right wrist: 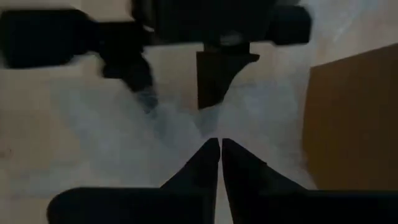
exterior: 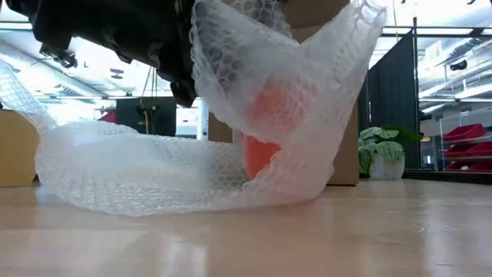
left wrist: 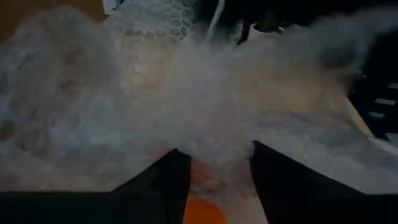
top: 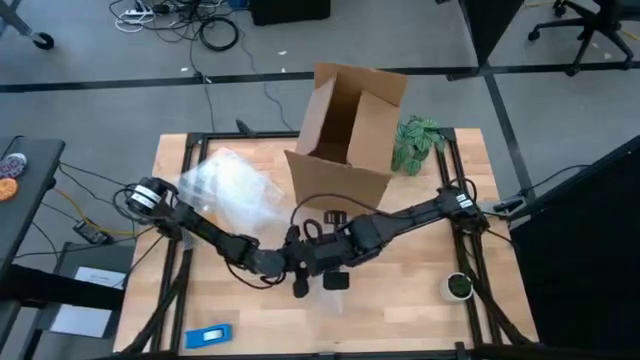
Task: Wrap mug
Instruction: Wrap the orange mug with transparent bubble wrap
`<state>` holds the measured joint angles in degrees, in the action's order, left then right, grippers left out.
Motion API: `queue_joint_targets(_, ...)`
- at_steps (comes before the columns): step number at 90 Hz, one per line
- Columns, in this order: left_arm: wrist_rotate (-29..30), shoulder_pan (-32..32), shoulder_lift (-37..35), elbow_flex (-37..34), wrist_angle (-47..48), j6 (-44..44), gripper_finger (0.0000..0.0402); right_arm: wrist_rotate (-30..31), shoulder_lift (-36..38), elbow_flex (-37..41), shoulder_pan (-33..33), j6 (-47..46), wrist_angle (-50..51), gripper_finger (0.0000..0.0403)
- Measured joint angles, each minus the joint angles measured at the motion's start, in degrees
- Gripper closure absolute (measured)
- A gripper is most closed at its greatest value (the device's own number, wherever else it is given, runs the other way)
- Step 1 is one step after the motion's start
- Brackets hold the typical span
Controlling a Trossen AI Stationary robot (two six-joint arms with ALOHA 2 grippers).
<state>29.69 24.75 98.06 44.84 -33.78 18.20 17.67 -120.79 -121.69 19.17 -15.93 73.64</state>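
**Orange mug swaddled in bubble wrap at the front middle of the table**

The mug [exterior: 265,131] sits on the wooden table [exterior: 400,231] near its front middle, seen in the low view as an orange shape taller than it is wide, so its long axis looks roughly upright; which way its mouth or handle faces cannot be told, since the plastic blurs it. The bubble wrap [exterior: 154,173] lies under it, rises around it and folds over its top, with a long tail spread flat along the table to one side. Only a small lower patch of the orange surface shows bare.

In the left wrist view the left gripper [left wrist: 214,186] has its two dark fingers [left wrist: 161,183] set apart with wrap and the orange mug [left wrist: 202,208] between them, apparently clamped on the wrapped mug. The right gripper [right wrist: 220,163] shows its fingertips drawn together, pinching a fold of the wrap [right wrist: 168,124].

From above, both arms meet at the table's front middle, the left gripper [top: 290,262] and the right gripper [top: 325,262] close beside each other. Behind them stands an open cardboard box [top: 345,125], with a green plant [top: 415,142] just beside it. A small dark green round object with a white rim [top: 459,286] lies near the right edge, and a blue item [top: 209,335] near the front left.
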Motion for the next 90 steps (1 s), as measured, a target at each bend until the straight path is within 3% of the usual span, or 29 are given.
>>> queue_joint_targets(15,-0.27,0.82,-5.61,-0.07,6.4,-0.1,0.0257,-5.13,0.0,10.2,-1.71,0.0,-5.52,0.0403)
queue_joint_targets(31,0.11,4.07,-17.15,-0.09,27.55,2.36,0.0257,-5.27,0.09,18.02,-2.7,-1.92,-6.87,0.0403)
queue_joint_targets(49,10.12,10.46,-27.24,-0.09,41.08,6.81,0.0257,-12.56,0.54,24.84,-2.97,-0.96,-21.43,0.0402)
queue_joint_targets(61,15.88,13.09,-27.98,-0.09,40.93,7.74,0.0257,-12.63,0.74,22.58,-2.94,-2.02,-18.9,0.0402)
queue_joint_targets(90,16.9,13.18,-23.32,-0.09,40.82,10.5,0.0257,-11.43,2.68,4.38,-2.35,-3.51,0.46,0.0402)
